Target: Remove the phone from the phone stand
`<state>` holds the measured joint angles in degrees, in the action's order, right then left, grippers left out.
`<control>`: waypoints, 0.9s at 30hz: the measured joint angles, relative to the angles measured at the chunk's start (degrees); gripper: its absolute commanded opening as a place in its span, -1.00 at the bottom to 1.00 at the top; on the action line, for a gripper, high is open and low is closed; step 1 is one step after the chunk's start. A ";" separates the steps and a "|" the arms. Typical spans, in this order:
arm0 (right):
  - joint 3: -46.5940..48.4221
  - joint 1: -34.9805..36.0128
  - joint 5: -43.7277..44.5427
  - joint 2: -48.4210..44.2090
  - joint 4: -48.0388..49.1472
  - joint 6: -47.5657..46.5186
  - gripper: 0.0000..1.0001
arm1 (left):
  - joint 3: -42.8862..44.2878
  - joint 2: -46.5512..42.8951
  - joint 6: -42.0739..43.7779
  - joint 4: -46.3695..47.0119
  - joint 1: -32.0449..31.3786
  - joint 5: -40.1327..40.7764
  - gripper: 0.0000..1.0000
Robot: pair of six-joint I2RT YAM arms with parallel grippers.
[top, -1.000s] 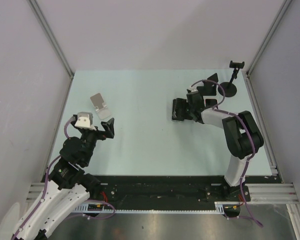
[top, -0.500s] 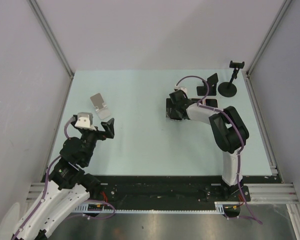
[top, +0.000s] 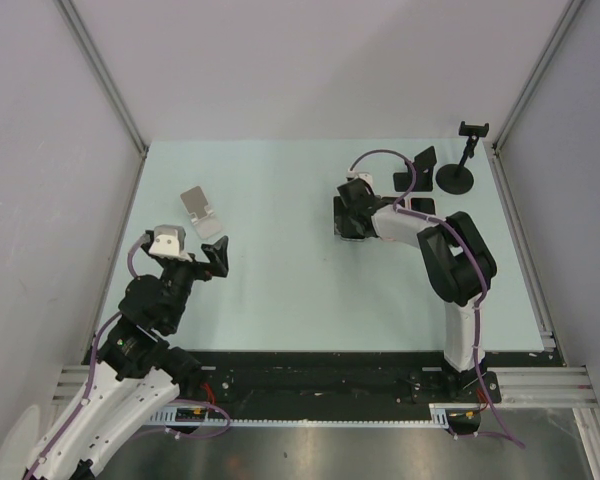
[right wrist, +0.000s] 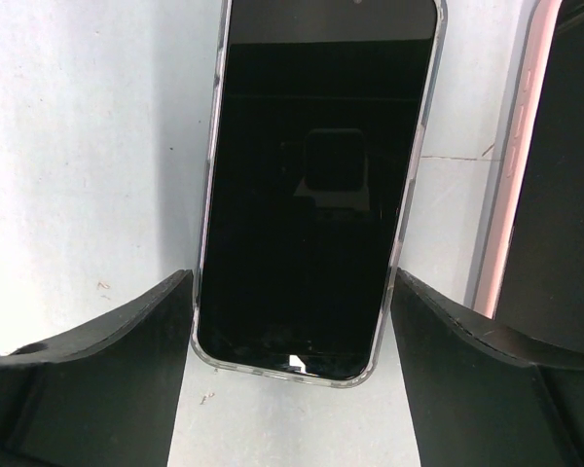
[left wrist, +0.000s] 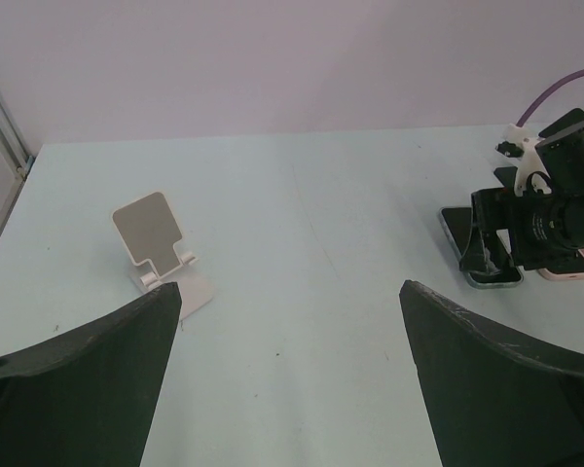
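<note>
Showing phone in clear case, dark screen up, lying flat on table | sitting between spread fingers of right gripper, clasping it | lying just beside pink-cased phone | showing left gripper likewise spread, near white phone stand

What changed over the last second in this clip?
The right arm swung left, carrying the right claw a little left, almost all in the first half second. That claw has closed on the dark phone, which lies flat on the table. The left claw and the white stand have not moved.
</note>
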<state>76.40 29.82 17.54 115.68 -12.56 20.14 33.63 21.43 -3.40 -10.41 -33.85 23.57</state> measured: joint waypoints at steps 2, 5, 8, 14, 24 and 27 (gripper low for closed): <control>0.04 -0.26 -0.20 0.00 0.00 -1.20 0.29 | 0.00 0.00 -0.02 0.02 0.00 0.00 1.00; 0.13 -0.90 -0.72 0.00 -0.02 -2.95 0.29 | 0.00 0.04 0.00 0.00 0.00 0.00 1.00; 0.22 -1.55 -1.60 0.00 -0.04 -4.04 0.29 | 0.00 0.26 0.00 0.02 0.00 -0.02 1.00; 0.24 -2.19 -2.16 -0.02 -0.20 -4.85 0.29 | -0.02 0.76 0.00 0.02 0.00 -0.24 1.00; 0.15 -2.54 -2.40 -0.28 -0.57 -5.01 0.33 | -0.11 1.05 0.00 0.02 0.00 -0.26 1.00; -0.07 -3.06 -2.38 -0.52 -0.96 -5.16 0.33 | -0.11 1.05 0.00 0.02 0.00 -0.26 1.00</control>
<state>76.34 26.76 15.16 115.15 -13.52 14.98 33.52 22.48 -3.40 -10.39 -33.85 23.31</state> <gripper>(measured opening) 0.790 0.996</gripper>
